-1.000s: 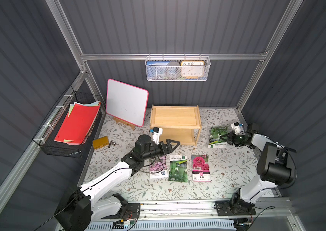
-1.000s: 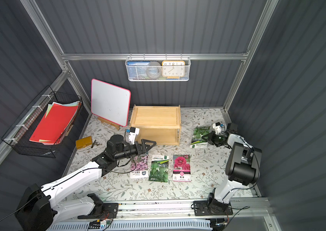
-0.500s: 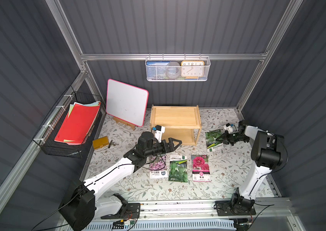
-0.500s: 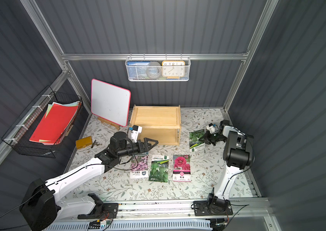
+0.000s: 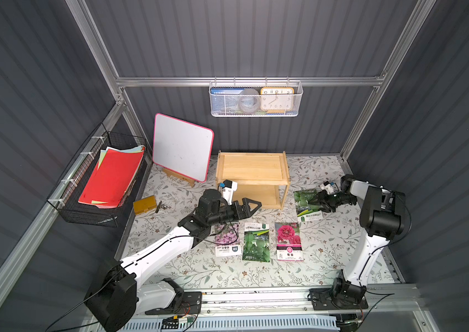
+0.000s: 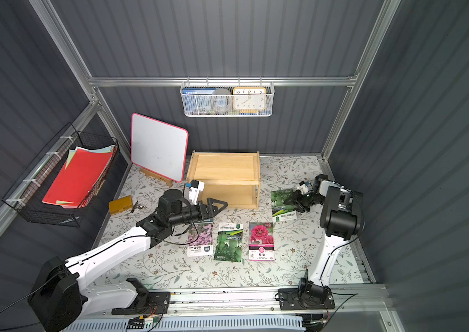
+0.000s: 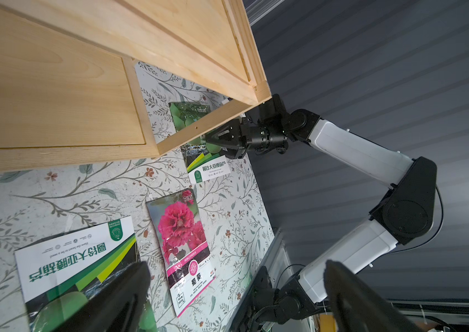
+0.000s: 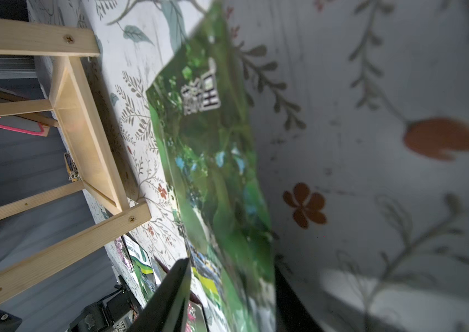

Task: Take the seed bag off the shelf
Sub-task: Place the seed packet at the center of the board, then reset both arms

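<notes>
Seed bag [image 7: 207, 163] partly hidden behind shelf [image 7: 213, 123].

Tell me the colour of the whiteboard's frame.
Pink; the whiteboard shows best in a top view.

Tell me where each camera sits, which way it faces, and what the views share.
Top views: high at the front, looking down and back over the floral table and the shelf; left arm and right arm whole.
Left wrist: beside the shelf, facing across the table at the right arm; the open left gripper frames it.
Right wrist: low over the table, facing along the seed bag toward the shelf; the right gripper straddles the bag.
Shared: every view shows shelf and seed bag.
</notes>
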`<act>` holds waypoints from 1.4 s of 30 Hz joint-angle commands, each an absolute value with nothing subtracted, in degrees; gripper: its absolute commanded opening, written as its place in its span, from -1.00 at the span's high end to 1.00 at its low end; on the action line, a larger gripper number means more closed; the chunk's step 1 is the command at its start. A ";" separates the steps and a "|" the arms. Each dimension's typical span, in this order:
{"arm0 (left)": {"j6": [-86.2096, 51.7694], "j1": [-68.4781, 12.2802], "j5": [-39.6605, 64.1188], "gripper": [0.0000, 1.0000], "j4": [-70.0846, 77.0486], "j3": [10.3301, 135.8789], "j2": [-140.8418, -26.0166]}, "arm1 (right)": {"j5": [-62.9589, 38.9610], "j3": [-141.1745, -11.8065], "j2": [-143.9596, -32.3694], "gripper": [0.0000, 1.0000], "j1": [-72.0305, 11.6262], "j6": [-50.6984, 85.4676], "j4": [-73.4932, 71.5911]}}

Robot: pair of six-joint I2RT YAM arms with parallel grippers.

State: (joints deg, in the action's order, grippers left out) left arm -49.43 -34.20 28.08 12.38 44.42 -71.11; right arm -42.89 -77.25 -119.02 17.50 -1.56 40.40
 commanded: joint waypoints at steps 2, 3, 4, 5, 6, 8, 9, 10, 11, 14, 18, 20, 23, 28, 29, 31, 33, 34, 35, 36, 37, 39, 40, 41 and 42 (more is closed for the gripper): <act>-47.99 -34.21 28.08 -1.00 12.11 44.46 -70.24 | -36.59 -76.66 -119.16 -0.04 17.67 -0.91 42.14; -47.99 -34.22 28.09 -1.00 12.12 44.40 -70.14 | -36.12 -76.61 -118.88 -0.08 17.67 -0.73 42.19; -48.05 -34.20 28.04 -1.00 12.03 44.41 -70.08 | -35.59 -76.55 -118.50 -0.14 17.67 -0.62 42.35; -48.02 -34.22 28.03 -1.00 12.04 44.40 -69.96 | -35.00 -76.55 -118.12 -0.26 17.67 -0.45 42.56; -47.99 -34.21 28.04 -1.00 12.04 44.38 -69.96 | -34.47 -76.46 -117.77 -0.29 17.67 -0.23 42.77; -47.98 -34.21 28.08 -1.00 11.97 44.30 -69.71 | -32.74 -76.29 -116.80 -0.53 17.67 0.30 43.21; -47.89 -34.27 28.03 -1.00 11.99 44.29 -69.70 | -31.94 -76.22 -116.28 -0.73 17.67 0.63 43.38; -47.82 -34.28 27.99 -1.00 11.99 44.29 -69.75 | -30.71 -76.16 -115.76 -0.84 17.76 1.05 43.59; -47.66 -34.23 27.87 -1.00 11.94 44.29 -69.63 | -29.46 -76.11 -115.14 -0.87 17.75 1.52 43.73; -46.41 -34.27 26.89 -1.00 10.81 44.66 -69.37 | -25.81 -75.43 -112.84 -0.94 17.94 3.21 43.81; -44.28 -34.19 19.19 -1.00 8.50 46.21 -67.89 | -21.03 -73.91 -108.60 -0.98 17.93 5.36 43.65; -41.71 -34.11 11.52 -1.00 6.01 48.88 -67.19 | -17.94 -72.71 -105.45 -0.98 17.93 6.96 43.01; -37.87 -33.86 -0.95 -1.00 2.66 54.26 -66.50 | -11.49 -70.45 -100.29 -0.98 17.46 8.88 41.70; -32.70 -29.80 -25.60 -1.00 1.68 60.14 -62.71 | -0.39 -62.91 -90.79 -0.98 13.63 9.22 34.66; -31.23 -28.35 -31.11 -1.00 3.78 59.20 -61.08 | 0.93 -60.58 -88.66 -0.98 12.12 9.51 31.75; -24.30 -25.83 -40.32 -1.00 13.49 53.99 -57.68 | 2.02 -55.75 -84.75 -0.98 8.09 9.43 24.28; -11.35 -24.31 -45.21 -1.00 29.58 45.89 -54.41 | 4.81 -50.53 -80.96 -0.98 3.25 8.61 16.70; -3.82 -23.64 -45.52 -1.00 38.58 41.45 -53.28 | 7.09 -47.41 -79.50 -0.98 0.14 7.27 11.70; 0.04 -22.45 -44.87 -1.00 43.56 38.75 -53.15 | 9.81 -44.71 -78.58 -0.98 -2.83 5.84 7.33; 0.81 -20.60 -44.38 -1.00 44.09 37.84 -53.97 | 11.95 -43.00 -78.01 -0.98 -4.94 4.66 4.77; -1.54 -17.56 -43.54 -1.00 41.14 38.23 -55.71 | 13.54 -41.22 -77.79 -0.98 -6.45 4.47 1.69; -7.62 -12.88 -41.22 -1.00 39.63 37.33 -59.57 | 13.86 -38.13 -77.28 -0.98 -6.79 5.93 -3.14; -8.55 -11.94 -41.13 -1.00 43.95 34.72 -62.05 | 13.88 -35.84 -76.58 -0.98 -6.88 6.41 -7.21; -7.15 -11.78 -41.31 -1.00 51.22 31.43 -64.93 | 13.93 -32.68 -75.82 -0.98 -6.94 6.26 -12.58; -6.27 -11.65 -40.69 -1.00 57.15 28.73 -67.47 | 14.10 -30.12 -75.09 -0.98 -6.91 6.00 -17.45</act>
State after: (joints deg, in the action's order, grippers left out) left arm -9.69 -12.25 -39.97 42.83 34.48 -62.52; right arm 9.93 -34.65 -76.93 -7.05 6.44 -1.43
